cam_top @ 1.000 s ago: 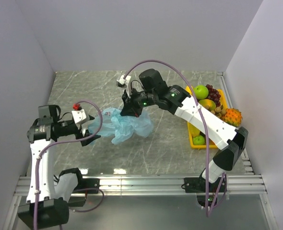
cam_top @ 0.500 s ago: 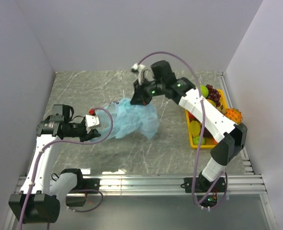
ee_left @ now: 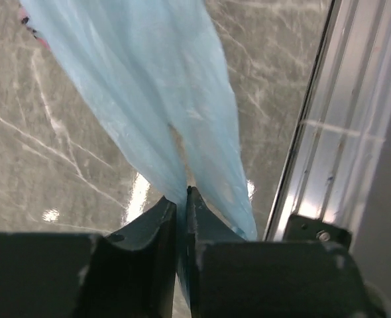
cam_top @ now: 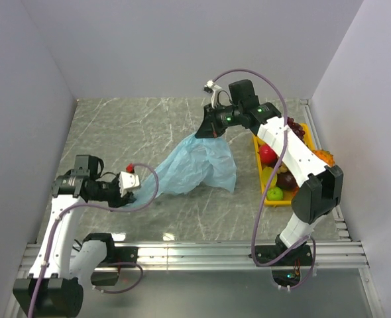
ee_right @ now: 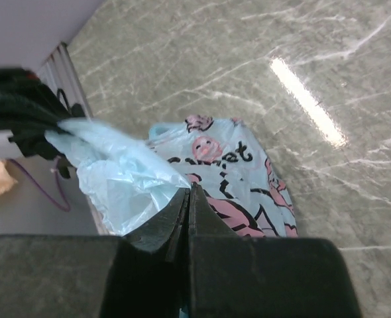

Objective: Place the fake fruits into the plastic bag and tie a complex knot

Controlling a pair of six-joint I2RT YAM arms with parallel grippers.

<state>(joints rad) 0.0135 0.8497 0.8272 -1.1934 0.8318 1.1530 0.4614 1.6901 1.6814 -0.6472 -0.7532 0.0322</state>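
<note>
The light-blue plastic bag [cam_top: 199, 165] hangs stretched between my two grippers above the marble table. My left gripper [cam_top: 137, 187] is shut on the bag's lower left end; in the left wrist view a strip of the bag [ee_left: 162, 106] runs up from between the dark fingers [ee_left: 149, 225]. My right gripper [cam_top: 205, 130] is shut on the bag's upper edge, held high. The right wrist view shows the bag [ee_right: 228, 179] with its pink cartoon print hanging below the closed fingers [ee_right: 209, 225]. The fake fruits [cam_top: 278, 165] lie in the yellow tray at the right. No knot shows.
The yellow tray [cam_top: 264, 197] holds an apple, grapes and other fruit by the right wall. A metal rail [cam_top: 195, 252] runs along the table's near edge, close to my left gripper [ee_left: 181, 199]. White walls close in the table on three sides.
My left gripper closed on the bag's end and moved down and toward the near edge. My right gripper sank a little and carried its end toward the far right, pulling the crumpled bag out long.
</note>
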